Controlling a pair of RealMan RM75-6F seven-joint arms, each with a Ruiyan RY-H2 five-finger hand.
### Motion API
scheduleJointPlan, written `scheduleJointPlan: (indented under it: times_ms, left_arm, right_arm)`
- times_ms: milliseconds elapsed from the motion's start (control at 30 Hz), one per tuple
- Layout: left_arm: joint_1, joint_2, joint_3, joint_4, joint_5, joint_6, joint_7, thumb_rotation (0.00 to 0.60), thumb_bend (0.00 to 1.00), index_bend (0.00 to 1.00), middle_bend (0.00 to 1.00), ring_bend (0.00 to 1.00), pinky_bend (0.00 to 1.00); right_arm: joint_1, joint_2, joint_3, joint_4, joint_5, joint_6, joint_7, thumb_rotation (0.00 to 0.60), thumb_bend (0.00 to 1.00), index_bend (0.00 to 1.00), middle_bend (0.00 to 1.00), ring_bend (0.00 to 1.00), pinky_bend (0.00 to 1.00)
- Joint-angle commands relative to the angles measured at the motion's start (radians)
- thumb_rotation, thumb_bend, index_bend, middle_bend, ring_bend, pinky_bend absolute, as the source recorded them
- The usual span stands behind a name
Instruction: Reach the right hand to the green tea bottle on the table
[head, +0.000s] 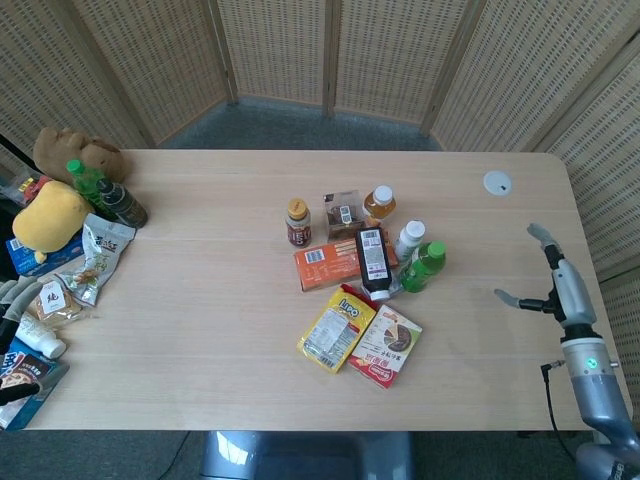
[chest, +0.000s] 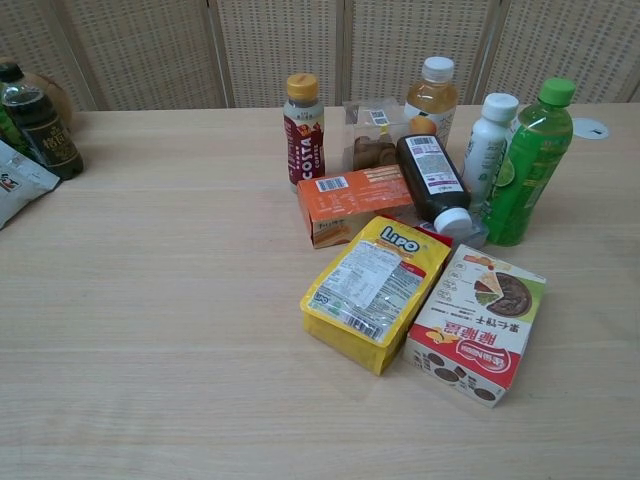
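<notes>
The fingers (head: 540, 236) of the right hand (head: 556, 277) are apart and hold nothing; the hand is turned edge-on above the table's right edge, thumb pointing toward the middle, well apart from the green tea bottle (head: 423, 266). The left hand is hard to make out among the clutter at the far left edge of the head view, so its state cannot be told.

From the left, the table (head: 200, 300) carries a yellow plush toy (head: 48, 217) and a brown plush toy (head: 75, 152), a green-capped bottle (head: 85, 180) with a dark bottle (chest: 36, 121) beside it, and several snack packets (head: 97, 256). In the central cluster stand a Costa coffee bottle (chest: 303, 130), an orange box (chest: 354, 204), a clear box of cookies (chest: 371, 134), a dark bottle lying on its side (chest: 432, 184), an amber drink bottle (chest: 433, 95) and a white bottle (chest: 489, 145). The green tea bottle stands upright at the cluster's right end, just beside the white bottle. In front lie a yellow Lipo packet (chest: 373, 291) and a red-and-white snack box (chest: 478, 322). A small white disc (head: 497, 182) sits near the table's far right corner.
</notes>
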Motion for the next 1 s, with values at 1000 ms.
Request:
scheduleJointPlan:
  times_ms: [1000]
  left_arm:
    - [-0.002,0.007,0.006,0.001,-0.007,-0.009,-0.012,0.6,0.0,0.03,0.0,0.0,0.0]
  right_arm:
    - [0.16,-0.461,0.042,0.299,0.087,-0.063,0.012,0.6,0.0,0.0,0.0,0.0,0.0]
